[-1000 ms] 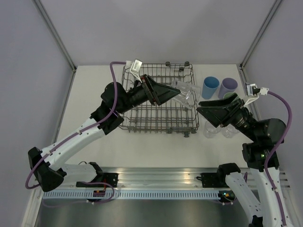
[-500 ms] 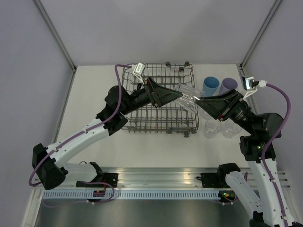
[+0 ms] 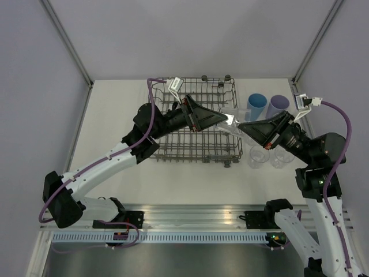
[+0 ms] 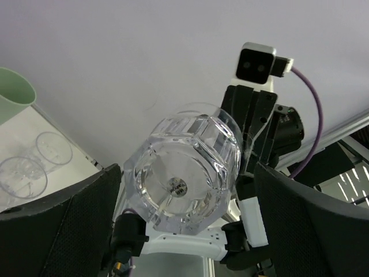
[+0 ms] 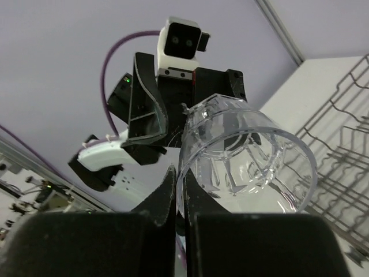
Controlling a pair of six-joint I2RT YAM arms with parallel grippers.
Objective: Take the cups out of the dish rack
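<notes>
A clear cup (image 3: pixel 230 114) hangs in the air over the right end of the grey wire dish rack (image 3: pixel 196 144). My right gripper (image 3: pixel 241 126) is shut on its rim, one finger inside the cup and one outside. In the right wrist view the shut fingertips (image 5: pixel 170 183) pinch the rim of the clear cup (image 5: pixel 248 156). My left gripper (image 3: pixel 223 119) stands open, its wide fingers on either side of the cup's base without touching it. In the left wrist view, that base (image 4: pixel 184 173) faces the camera.
A blue cup (image 3: pixel 256 107) and a lavender cup (image 3: pixel 278 105) stand right of the rack. Two clear cups (image 3: pixel 259 156) (image 3: pixel 281 157) stand nearer, under my right arm. A green cup (image 4: pixel 12 95) shows in the left wrist view.
My left gripper has opened and let go of the clear cup. My right gripper has shut on the cup's rim.
</notes>
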